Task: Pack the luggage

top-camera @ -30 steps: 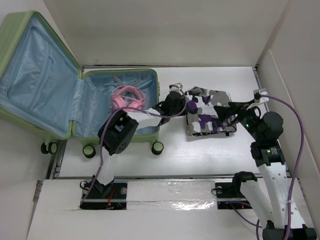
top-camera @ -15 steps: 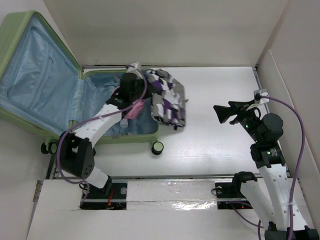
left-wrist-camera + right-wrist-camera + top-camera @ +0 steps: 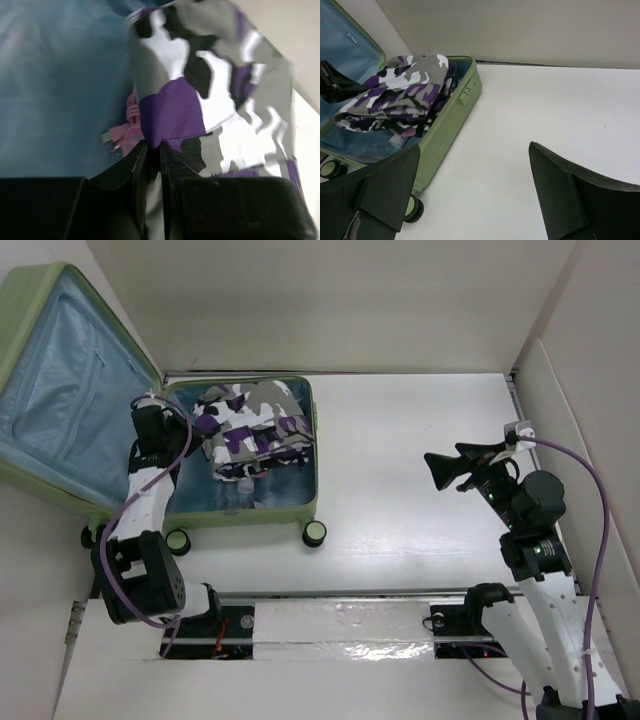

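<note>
L gripper (image 3: 152, 150) fingers clamped on folded camo garment (image 3: 250, 425), inside the luggage (image 3: 313, 445) on top of a pink item (image 3: 125, 136). R gripper (image 3: 436, 468) fingers wide apart, empty, well right of luggage.

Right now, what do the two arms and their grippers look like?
The left arm and right arm have white links with black joints. A purple cable loops along each. The left gripper and right gripper have black, wedge-shaped fingers.

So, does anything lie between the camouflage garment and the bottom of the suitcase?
Only a pink item and a small whitish item on the lining beneath the garment, which the left end effector grips over the suitcase. Nothing else visible there.
</note>
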Controlling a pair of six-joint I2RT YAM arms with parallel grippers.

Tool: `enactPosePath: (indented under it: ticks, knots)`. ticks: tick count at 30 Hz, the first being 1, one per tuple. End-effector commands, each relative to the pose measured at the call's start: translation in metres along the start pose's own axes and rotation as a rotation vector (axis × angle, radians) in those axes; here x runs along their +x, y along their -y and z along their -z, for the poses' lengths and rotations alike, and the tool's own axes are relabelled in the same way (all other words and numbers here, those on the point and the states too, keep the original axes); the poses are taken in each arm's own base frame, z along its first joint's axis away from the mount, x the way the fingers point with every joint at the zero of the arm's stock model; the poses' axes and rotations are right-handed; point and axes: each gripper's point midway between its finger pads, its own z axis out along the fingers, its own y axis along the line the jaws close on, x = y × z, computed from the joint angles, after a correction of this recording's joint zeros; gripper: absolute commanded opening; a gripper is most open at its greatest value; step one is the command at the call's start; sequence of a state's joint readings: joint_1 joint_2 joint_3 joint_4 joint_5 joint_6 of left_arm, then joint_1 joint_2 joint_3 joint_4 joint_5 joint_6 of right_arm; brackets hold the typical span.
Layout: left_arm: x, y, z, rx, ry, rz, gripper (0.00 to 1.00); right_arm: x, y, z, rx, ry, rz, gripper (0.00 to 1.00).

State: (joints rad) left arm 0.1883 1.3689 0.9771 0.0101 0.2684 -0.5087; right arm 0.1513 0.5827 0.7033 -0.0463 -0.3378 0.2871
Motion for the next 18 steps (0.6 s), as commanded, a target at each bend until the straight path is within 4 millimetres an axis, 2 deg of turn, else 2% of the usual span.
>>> enactPosePath:
  ticks: [1, 6, 8, 11, 13, 14, 16, 17, 18]
  knots:
    - [-0.034, -0.001, 0.015, -0.019, 0.162, -0.032, 0.00, 0.001, 0.000, -0.001, -0.003, 0.005, 0.024, 0.95]
    - [-0.060, -0.048, 0.026, -0.181, 0.251, 0.041, 0.00, 0.008, -0.004, -0.001, -0.017, -0.012, 0.033, 0.95]
    - [-0.062, -0.060, 0.028, -0.243, 0.264, 0.038, 0.00, 0.010, -0.008, -0.002, -0.032, -0.021, 0.038, 0.95]
    - [-0.052, -0.067, 0.025, -0.265, 0.240, 0.052, 0.01, 0.009, -0.008, -0.003, -0.028, -0.020, 0.044, 0.95]
    - [-0.049, -0.068, 0.025, -0.269, 0.234, 0.067, 0.27, 0.010, -0.012, -0.004, -0.045, -0.026, 0.044, 0.95]
    - [-0.050, -0.066, 0.027, -0.262, 0.233, 0.065, 0.47, 0.013, -0.013, -0.006, -0.061, -0.038, 0.041, 0.95]
    - [-0.058, -0.056, 0.039, -0.241, 0.264, 0.064, 0.55, 0.015, -0.020, -0.010, -0.096, -0.043, 0.034, 0.93]
    - [-0.061, -0.049, 0.046, -0.216, 0.277, 0.061, 0.58, 0.022, -0.026, -0.014, -0.135, -0.071, 0.025, 0.87]
    - [-0.071, -0.035, 0.064, -0.178, 0.331, 0.054, 0.59, 0.020, -0.035, -0.017, -0.176, -0.059, 0.028, 0.82]
